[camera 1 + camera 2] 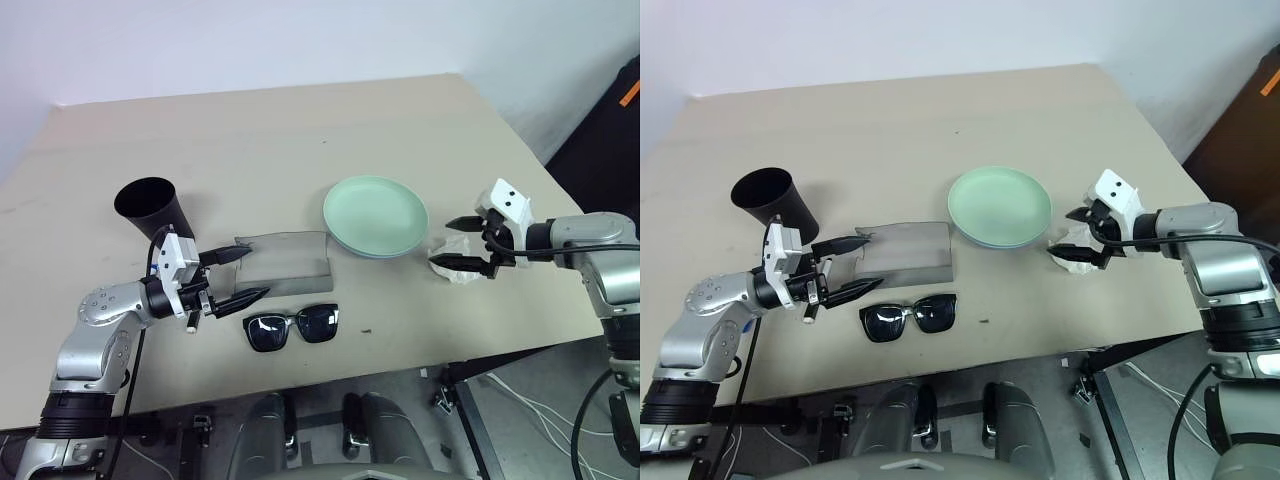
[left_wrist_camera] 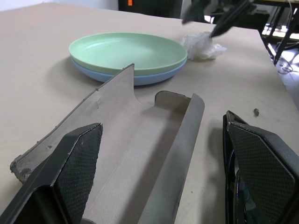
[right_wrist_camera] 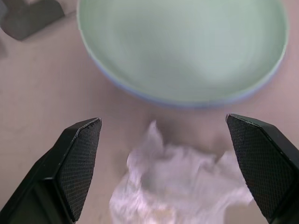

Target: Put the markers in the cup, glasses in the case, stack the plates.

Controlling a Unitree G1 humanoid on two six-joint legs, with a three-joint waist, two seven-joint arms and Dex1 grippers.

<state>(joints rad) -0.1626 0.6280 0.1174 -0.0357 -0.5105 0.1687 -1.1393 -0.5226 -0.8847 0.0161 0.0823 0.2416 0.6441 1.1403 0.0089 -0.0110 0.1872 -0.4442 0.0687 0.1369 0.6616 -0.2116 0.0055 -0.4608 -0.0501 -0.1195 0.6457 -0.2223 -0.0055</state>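
The mint green plate [image 1: 375, 213] rests on top of the light blue plate [image 2: 140, 77] at the middle right of the table. A black cup [image 1: 150, 205] stands upright at the left. The grey case [image 1: 285, 262] lies open to the left of the plates, and the black glasses [image 1: 290, 326] lie on the table just nearer than it. My left gripper [image 1: 258, 272] is open, level, its fingers straddling the case's left end. My right gripper [image 1: 441, 243] is open over a crumpled white tissue [image 1: 455, 250] to the right of the plates, holding nothing. The markers are out of view.
The beige table [image 1: 300, 130] ends close behind my right gripper, with its right edge running beside the tissue. Its front edge lies just below the glasses. Dark furniture with an orange patch [image 1: 630, 92] stands off the far right corner.
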